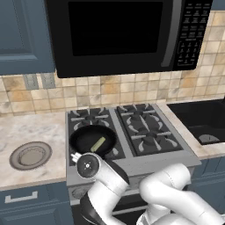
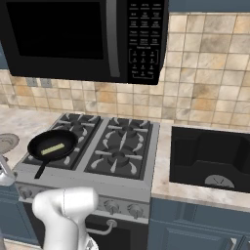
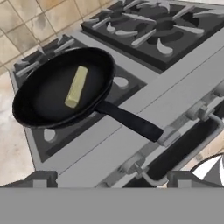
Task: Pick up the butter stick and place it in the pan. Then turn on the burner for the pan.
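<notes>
Butter stick already lies inside the pan on the front-left burner, so we judge the knob is next. In the hand view the knobs sit at 4 to 5 o'clock from the pan, just above our gripper, which holds nothing, its tips wide apart

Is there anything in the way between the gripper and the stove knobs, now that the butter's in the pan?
Nothing visible blocks it. The pale yellow-green butter stick lies in the round black frying pan, and the gripper looks down at the silver stove's front knobs. Only the pan's straight black handle juts out above that panel.
</notes>
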Motion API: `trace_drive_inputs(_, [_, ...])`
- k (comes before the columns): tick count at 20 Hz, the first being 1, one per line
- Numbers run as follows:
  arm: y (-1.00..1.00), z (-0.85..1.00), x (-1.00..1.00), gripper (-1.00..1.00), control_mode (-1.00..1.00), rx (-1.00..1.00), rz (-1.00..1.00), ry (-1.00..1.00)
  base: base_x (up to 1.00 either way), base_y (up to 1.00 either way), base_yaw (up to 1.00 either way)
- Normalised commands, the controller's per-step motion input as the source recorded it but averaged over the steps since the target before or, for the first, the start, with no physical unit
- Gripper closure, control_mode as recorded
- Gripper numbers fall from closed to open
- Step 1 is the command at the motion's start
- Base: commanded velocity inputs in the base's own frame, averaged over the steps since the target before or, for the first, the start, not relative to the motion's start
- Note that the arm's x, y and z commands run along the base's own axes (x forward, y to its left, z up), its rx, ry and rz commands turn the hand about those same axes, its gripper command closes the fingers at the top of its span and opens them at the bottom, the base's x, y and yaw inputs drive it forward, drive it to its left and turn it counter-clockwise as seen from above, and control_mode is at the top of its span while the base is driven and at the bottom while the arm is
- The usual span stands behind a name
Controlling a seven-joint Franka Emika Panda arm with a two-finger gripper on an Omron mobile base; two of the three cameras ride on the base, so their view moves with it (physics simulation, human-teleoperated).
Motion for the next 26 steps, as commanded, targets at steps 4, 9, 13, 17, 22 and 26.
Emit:
trace_drive_inputs(4, [0.01, -0.31, -0.44, -1.00, -1.00, -0.06, 0.04, -0.12, 0.00, 0.00, 0.00])
trace_drive_inputs(9, [0.05, -0.32, -0.55, -1.00, -1.00, -0.08, 0.06, -0.16, 0.00, 0.00, 0.00])
trace_drive_inputs(13, [0.00, -0.37, -0.38, -1.00, -1.00, -0.10, 0.06, -0.16, 0.00, 0.00, 0.00])
trace_drive_inputs(17, [0.00, -0.41, -0.11, -1.00, -1.00, -0.11, 0.09, -0.18, 0.00, 0.00, 0.00])
trace_drive_inputs(22, [0.02, -0.38, 0.05, -1.00, -1.00, -0.10, 0.10, -0.21, 0.00, 0.00, 0.00])
trace_drive_inputs(26, [0.03, -0.27, 0.30, -1.00, -1.00, -0.07, 0.06, -0.20, 0.00, 0.00, 0.00])
